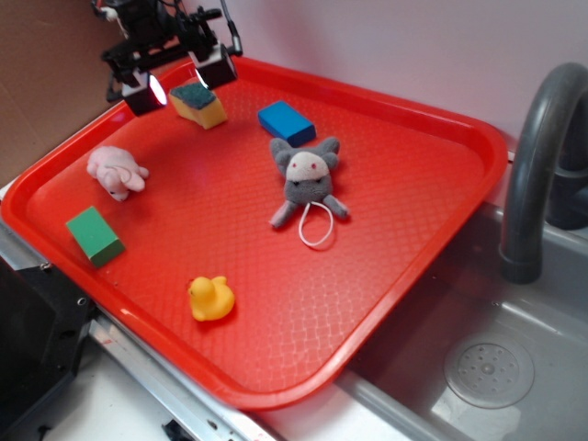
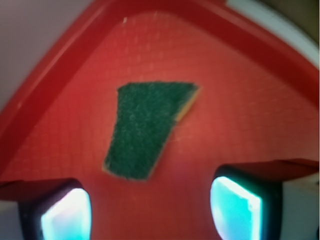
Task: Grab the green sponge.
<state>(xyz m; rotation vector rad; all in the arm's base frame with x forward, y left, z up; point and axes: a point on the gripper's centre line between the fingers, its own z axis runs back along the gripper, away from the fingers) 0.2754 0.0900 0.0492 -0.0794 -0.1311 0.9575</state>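
While hovering over tray's (image 1: pixel 441 241) far left corner, hand (image 1: pixel 181 80) spread wide, pinching nothing, fingertips (image 2: pixel 65 212) apart either side. Green block (image 1: pixel 94 235) near left rim, pink plush (image 1: pixel 117 172) behind it. Green sponge (image 1: pixel 197 104) flat on tray just beside hand, dark top up, untouched. Yellow duck (image 1: pixel 210 299) near front. Blue block (image 1: pixel 287 121), then grey mouse plush (image 1: pixel 306 179) mid-tray. Sink (image 1: pixel 514 367) at right.

Tool (image 1: pixel 181 80) hangs above tray, fingers spread wide.

My end effector (image 1: pixel 181 79): black frame and linkages, two blocky fingertips (image 1: pixel 145 93) with pale glossy pads, cyan-lit on wrist view.
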